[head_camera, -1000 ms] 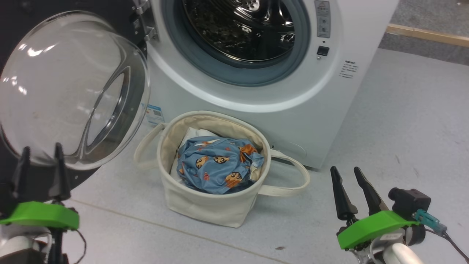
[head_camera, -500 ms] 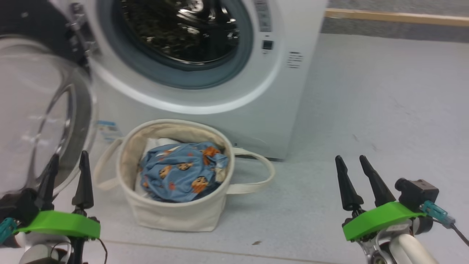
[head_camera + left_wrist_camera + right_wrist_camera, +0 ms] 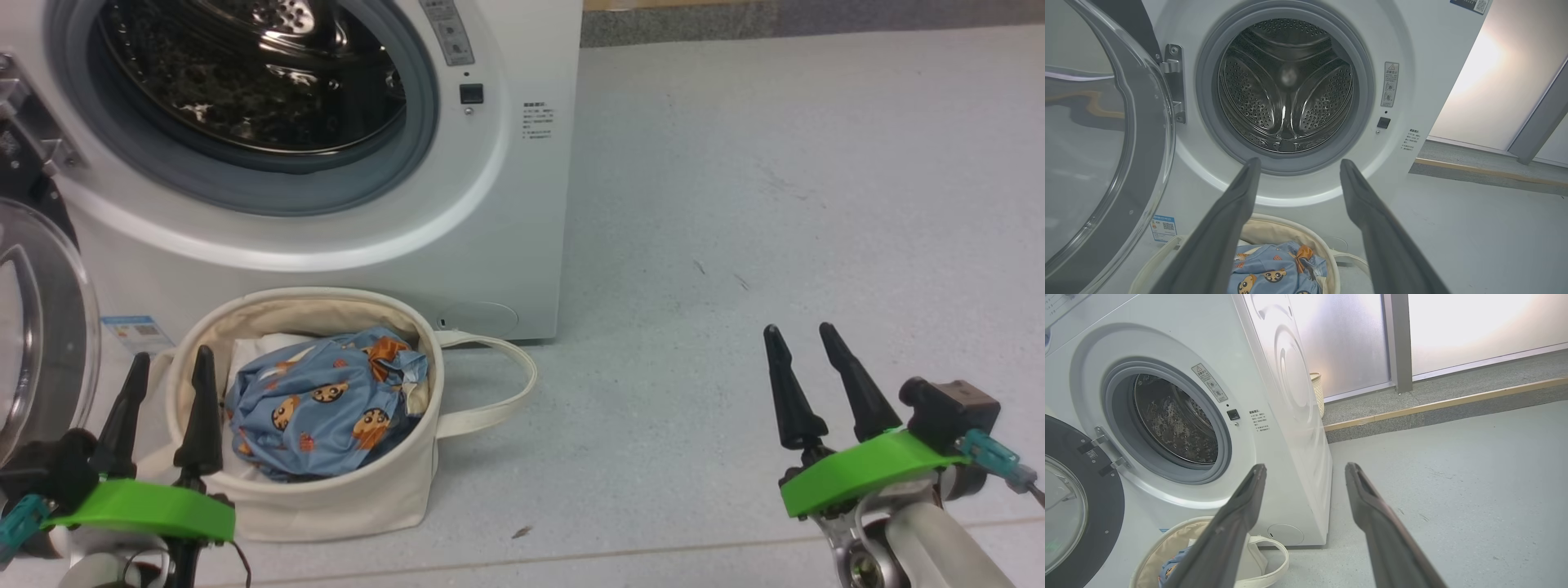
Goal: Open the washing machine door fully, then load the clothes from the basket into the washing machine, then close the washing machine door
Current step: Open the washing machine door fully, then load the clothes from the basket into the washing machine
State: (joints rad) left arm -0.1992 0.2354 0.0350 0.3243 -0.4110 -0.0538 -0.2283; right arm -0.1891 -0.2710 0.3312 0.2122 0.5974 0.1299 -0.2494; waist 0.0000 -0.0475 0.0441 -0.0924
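The white washing machine (image 3: 506,212) stands open, its steel drum (image 3: 1286,85) bare inside. Its door (image 3: 41,327) with the black rim and clear glass bowl hangs swung out at the left (image 3: 1094,155) (image 3: 1073,506). On the floor before the washer sits the cream basket (image 3: 343,490) holding the light blue clothes (image 3: 326,400) printed with cartoon faces (image 3: 1274,269). My left gripper (image 3: 163,363) is open, its fingertips over the basket's left rim, nothing between them. My right gripper (image 3: 798,335) is open over bare floor, far right of the basket (image 3: 1167,547).
White padded cloth (image 3: 269,347) lies under the blue garment. The basket's loop handle (image 3: 506,392) sticks out to the right. A raised kerb with a wooden edge (image 3: 1445,402) runs behind the grey floor (image 3: 775,204); a wicker basket (image 3: 1316,392) stands beside the washer's far side.
The head camera has swung right, so washer, door and basket sit further left in view. Both grippers stay open and keep their places low in the view.
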